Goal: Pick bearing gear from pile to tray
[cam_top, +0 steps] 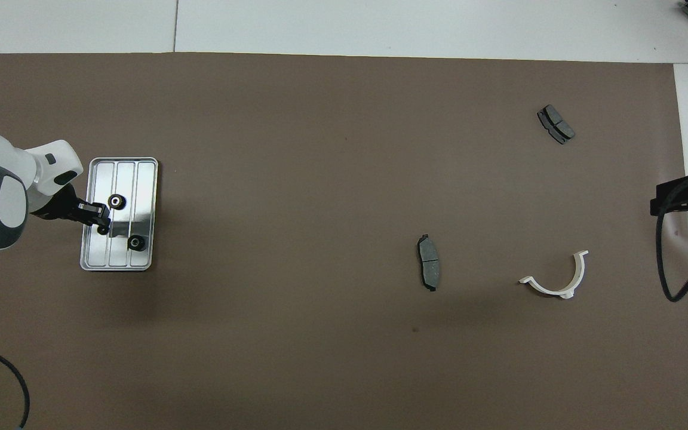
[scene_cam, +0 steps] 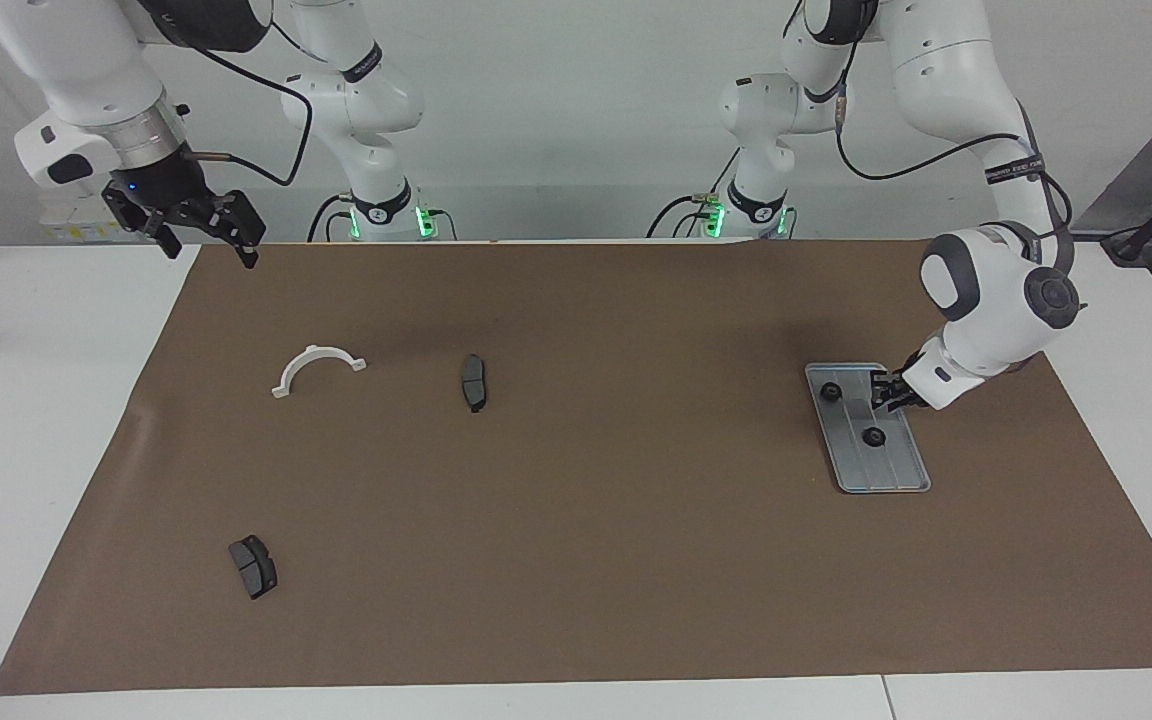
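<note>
Left claw (scene_cam: 884,392) hangs low over the tray (scene_cam: 911,470); I cannot tell if it has let go. Three gears (scene_cam: 873,436) sit in the tray, one (scene_cam: 830,391) nearer the robots. Right claw (scene_cam: 198,222) waits wide open, up over the worktop's edge. No gears show among the pads (scene_cam: 473,382) and bracket (scene_cam: 317,367), so dropping off looks nearly done; next, lift away.

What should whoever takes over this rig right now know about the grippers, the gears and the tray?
Left gripper: low over the tray, beside two of its gears.
Right gripper: jaws open, empty, waiting above the mat's edge at the right arm's end.
Done: three black gears lie in the tray.
Left: no gear shows on the mat, only two grey pads and a white bracket; probably just retract the left arm.
</note>
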Robot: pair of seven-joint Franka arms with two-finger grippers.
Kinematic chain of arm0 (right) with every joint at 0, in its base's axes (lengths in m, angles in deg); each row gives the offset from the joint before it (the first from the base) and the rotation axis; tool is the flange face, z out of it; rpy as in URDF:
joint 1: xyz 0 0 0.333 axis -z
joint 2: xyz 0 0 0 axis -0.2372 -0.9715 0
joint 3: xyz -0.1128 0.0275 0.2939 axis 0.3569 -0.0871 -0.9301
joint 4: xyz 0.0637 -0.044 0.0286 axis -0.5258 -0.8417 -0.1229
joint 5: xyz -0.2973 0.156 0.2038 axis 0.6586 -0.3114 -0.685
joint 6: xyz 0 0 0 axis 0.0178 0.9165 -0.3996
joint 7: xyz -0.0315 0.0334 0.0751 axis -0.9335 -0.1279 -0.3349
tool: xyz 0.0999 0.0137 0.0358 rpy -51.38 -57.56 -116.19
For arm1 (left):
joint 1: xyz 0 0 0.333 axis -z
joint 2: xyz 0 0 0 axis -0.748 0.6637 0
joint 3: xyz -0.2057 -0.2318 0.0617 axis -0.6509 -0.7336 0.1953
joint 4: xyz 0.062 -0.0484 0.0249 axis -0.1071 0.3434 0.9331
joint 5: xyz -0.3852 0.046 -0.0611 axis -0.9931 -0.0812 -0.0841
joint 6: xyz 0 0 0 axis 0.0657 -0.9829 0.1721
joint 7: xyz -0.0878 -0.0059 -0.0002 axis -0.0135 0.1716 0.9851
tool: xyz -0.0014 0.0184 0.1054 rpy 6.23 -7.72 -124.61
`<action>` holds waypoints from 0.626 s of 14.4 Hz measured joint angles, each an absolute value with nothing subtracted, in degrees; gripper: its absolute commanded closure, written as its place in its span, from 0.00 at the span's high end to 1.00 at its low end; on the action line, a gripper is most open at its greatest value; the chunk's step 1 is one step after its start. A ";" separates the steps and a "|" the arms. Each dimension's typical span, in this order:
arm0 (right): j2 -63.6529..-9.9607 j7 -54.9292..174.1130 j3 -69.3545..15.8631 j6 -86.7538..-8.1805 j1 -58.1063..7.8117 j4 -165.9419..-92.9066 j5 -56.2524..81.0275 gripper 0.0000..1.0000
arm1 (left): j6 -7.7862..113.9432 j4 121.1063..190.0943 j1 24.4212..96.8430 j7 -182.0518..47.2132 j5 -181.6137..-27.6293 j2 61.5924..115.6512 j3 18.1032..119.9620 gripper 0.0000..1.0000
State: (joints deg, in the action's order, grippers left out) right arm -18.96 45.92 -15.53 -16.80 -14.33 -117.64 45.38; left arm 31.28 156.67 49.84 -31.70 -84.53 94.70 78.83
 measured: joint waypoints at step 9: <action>-18.95 45.92 -15.53 -16.80 -14.33 -117.64 45.36 1.00 | 22.52 147.14 49.84 -37.87 -84.63 87.90 78.74 1.00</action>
State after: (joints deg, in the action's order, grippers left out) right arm -18.95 45.92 -15.53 -16.80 -14.33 -117.64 45.36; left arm 22.52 147.14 49.84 -37.87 -84.63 87.90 78.74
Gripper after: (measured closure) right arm 0.000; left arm 0.000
